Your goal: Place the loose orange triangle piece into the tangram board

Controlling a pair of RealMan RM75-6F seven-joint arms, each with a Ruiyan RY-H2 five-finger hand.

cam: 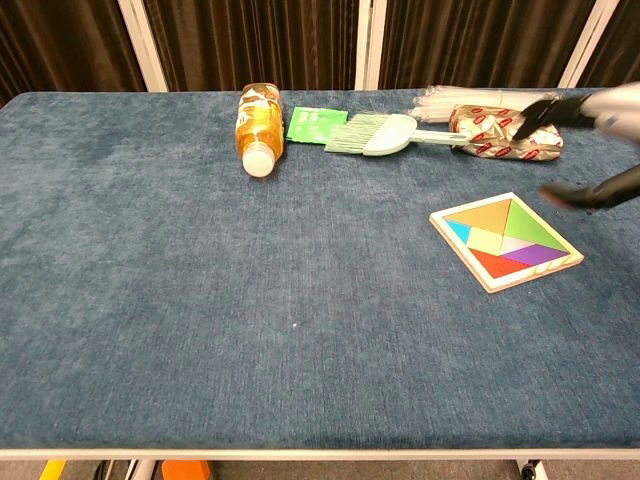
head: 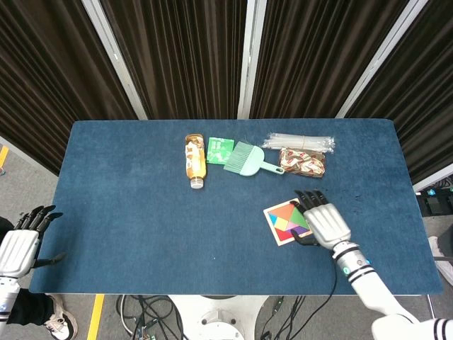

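Your blue felt surface (cam: 200,300) stands before dark pleated curtains (head: 184,57). The orange triangle piece (cam: 492,214) sits in the square wooden tangram board (cam: 506,242); beside it, your right robot hand (head: 325,221) hovers spread, empty.

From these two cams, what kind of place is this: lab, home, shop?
Most likely a robot test lab. A blue felt-topped table stands before dark curtains with metal frame poles, cables trail underneath, and unrelated props sit on it: bottle, brush, puzzle board.
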